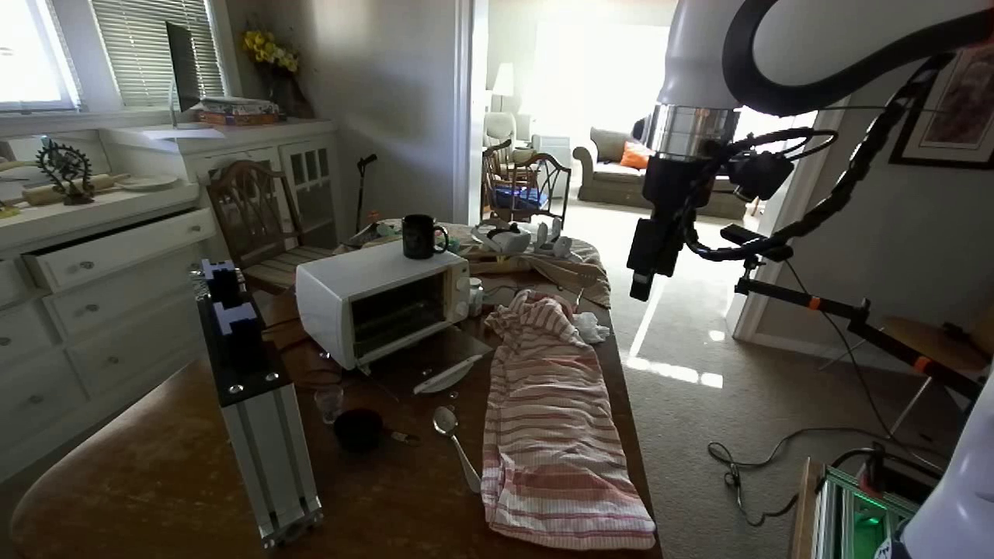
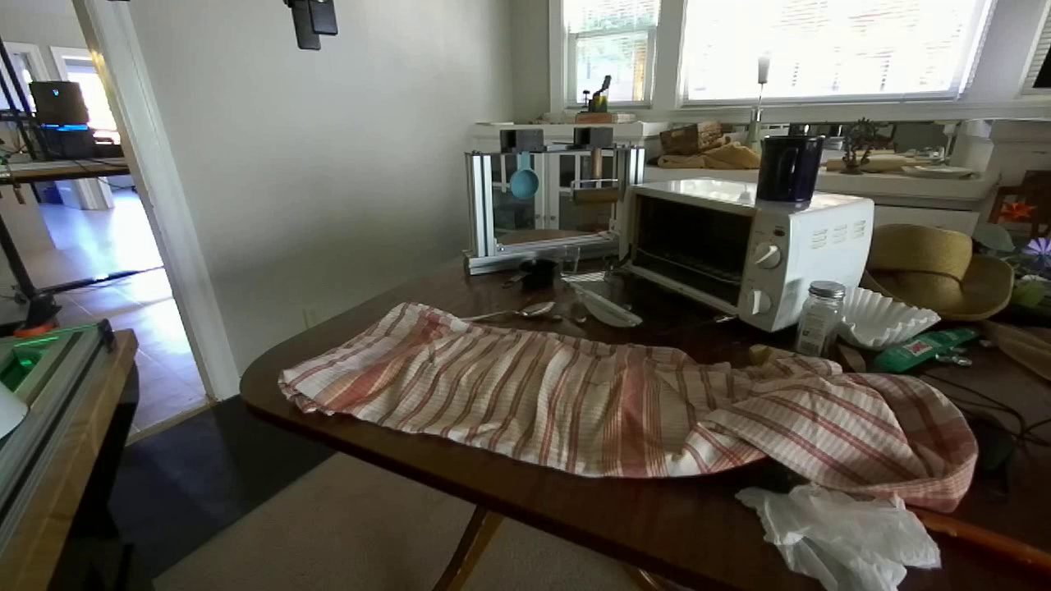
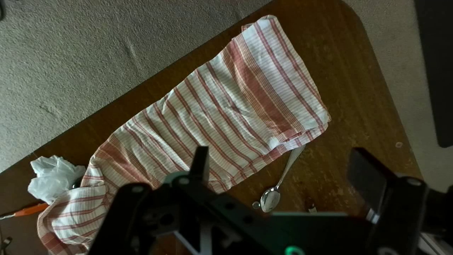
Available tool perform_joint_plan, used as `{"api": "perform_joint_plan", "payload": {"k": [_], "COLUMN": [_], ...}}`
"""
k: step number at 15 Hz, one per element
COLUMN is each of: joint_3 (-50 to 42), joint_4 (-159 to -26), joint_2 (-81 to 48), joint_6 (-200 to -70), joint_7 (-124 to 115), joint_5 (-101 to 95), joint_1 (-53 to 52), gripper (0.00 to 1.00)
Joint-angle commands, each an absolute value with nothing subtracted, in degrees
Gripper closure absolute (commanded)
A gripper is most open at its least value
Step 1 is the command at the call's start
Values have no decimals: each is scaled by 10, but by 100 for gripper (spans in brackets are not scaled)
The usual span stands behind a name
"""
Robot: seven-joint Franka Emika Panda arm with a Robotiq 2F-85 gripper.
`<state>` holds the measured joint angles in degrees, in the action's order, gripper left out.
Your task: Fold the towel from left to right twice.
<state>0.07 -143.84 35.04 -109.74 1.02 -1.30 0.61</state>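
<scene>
1. Nearby, most in the way: a metal spoon (image 3: 270,199), handle running up to the long side of the towel (image 3: 212,117); whether tucked beneath, cannot tell.
2. At the towel's rumpled end, close beside: crumpled white plastic (image 2: 846,533), plus an orange-handled tool (image 3: 32,209) in the wrist view.
3. Across the worktop (image 3: 354,88) from the towel: a white toaster oven (image 1: 369,272) with a dark mug (image 1: 419,237) standing on top; between oven and towel, a pale flat utensil (image 2: 608,308).
4. Just past the oven in an exterior view: a lidded glass jar (image 2: 819,318), a fluted white dish (image 2: 891,318), a green packet (image 2: 924,349) and a straw hat (image 2: 924,254).
5. Off the oven's opposite side: a small dark pan (image 1: 359,429), a clear glass (image 1: 329,404), and an upright metal frame (image 2: 546,253) with a light-blue ladle (image 2: 524,182) hanging.
6. By count: one towel, one spoon, one oven, one mug, one jar, one hat; two knobs (image 2: 767,255) on the oven, two dark blocks (image 2: 521,140) atop the frame.
7. As for the towel: laid lengthwise near the worktop's edge, broad end toward a rounded corner, other end twisted and bunched.
8. As for the end effector (image 3: 284,171): raised high, well apart from the towel, fingers (image 3: 201,163) spread wide.
</scene>
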Motion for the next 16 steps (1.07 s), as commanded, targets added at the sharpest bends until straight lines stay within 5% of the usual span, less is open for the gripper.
{"api": "perform_joint_plan", "payload": {"k": [1, 16], "joint_3": [-1, 4], "joint_4": [-1437, -1520], "joint_2": [350, 410], "joint_6": [-1096, -1143], "joint_7": [9, 26], "joint_5": [-14, 5], "joint_1": [4, -19], "gripper": [0, 0]}}
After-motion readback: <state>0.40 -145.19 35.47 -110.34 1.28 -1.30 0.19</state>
